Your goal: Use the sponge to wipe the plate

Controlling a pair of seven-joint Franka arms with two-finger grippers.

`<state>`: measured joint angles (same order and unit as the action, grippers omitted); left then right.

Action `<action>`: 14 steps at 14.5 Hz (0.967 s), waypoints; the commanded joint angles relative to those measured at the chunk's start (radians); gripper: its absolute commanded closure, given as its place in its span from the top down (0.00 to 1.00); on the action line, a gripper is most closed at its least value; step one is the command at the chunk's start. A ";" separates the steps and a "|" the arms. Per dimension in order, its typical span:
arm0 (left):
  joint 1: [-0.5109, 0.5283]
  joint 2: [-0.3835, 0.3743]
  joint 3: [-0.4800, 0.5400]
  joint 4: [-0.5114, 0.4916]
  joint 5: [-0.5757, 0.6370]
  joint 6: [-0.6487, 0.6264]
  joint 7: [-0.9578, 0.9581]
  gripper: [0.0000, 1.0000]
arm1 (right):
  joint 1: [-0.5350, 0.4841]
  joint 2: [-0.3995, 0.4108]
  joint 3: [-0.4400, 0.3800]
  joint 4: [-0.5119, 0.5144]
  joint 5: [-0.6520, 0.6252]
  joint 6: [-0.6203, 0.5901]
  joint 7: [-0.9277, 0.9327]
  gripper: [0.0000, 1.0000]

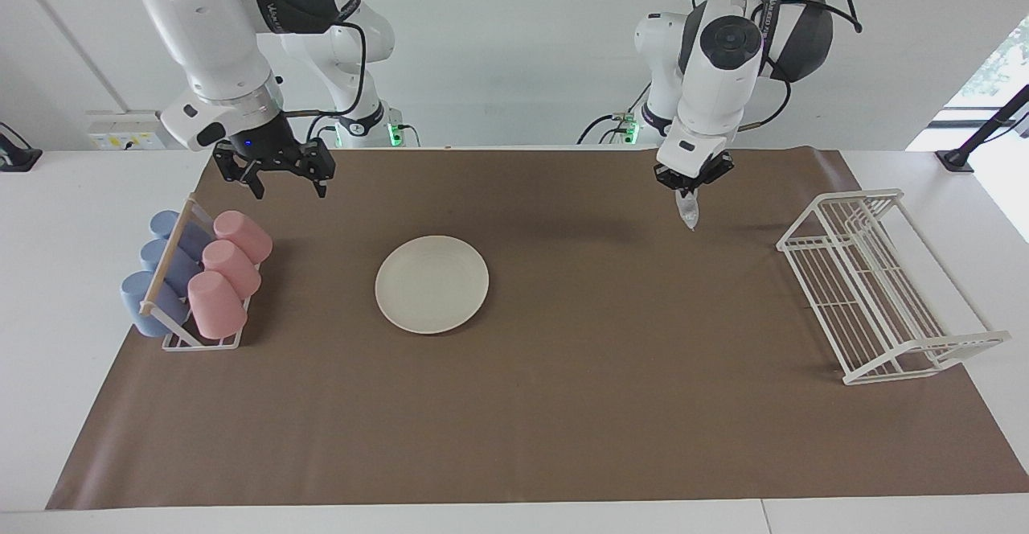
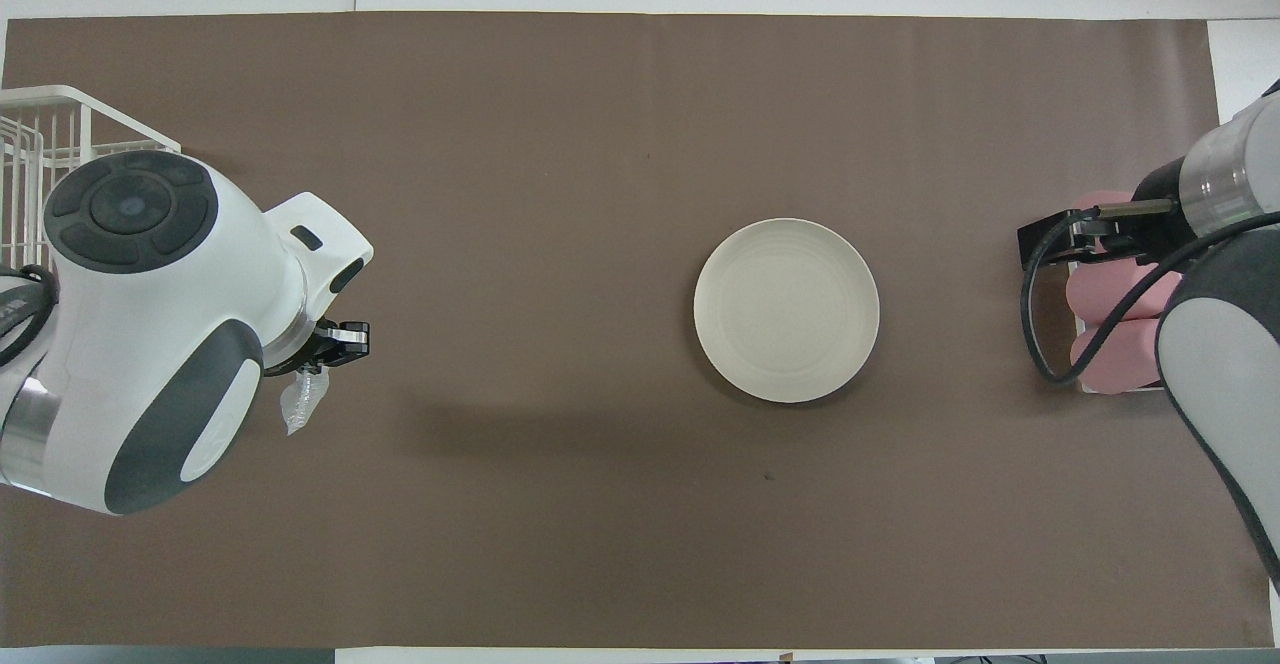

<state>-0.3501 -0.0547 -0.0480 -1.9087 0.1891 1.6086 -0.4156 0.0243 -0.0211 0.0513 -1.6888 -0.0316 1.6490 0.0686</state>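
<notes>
Two arms raised above a brown mat (image 1: 563,405) bearing a plate (image 1: 432,284).
The left gripper (image 1: 690,188) pinches the sponge (image 1: 687,211), which hangs clear of the mat near the white wire rack (image 1: 880,289); the right gripper (image 1: 279,176), fingers spread, hovers by the rack of pink and blue cups (image 1: 197,281).
</notes>
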 commanded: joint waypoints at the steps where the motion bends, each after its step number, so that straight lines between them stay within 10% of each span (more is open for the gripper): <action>1: -0.038 0.099 0.007 0.129 0.146 -0.149 -0.031 0.00 | 0.031 -0.025 -0.030 -0.020 -0.024 -0.009 -0.029 1.00; 14: -0.047 0.320 0.013 0.165 0.863 -0.265 -0.042 0.00 | -0.009 -0.034 -0.067 -0.012 -0.022 -0.031 -0.122 1.00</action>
<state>-0.4162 0.2004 -0.0442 -1.7739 0.9689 1.3432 -0.4457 0.0282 -0.0408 -0.0037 -1.6888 -0.0585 1.6154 -0.0151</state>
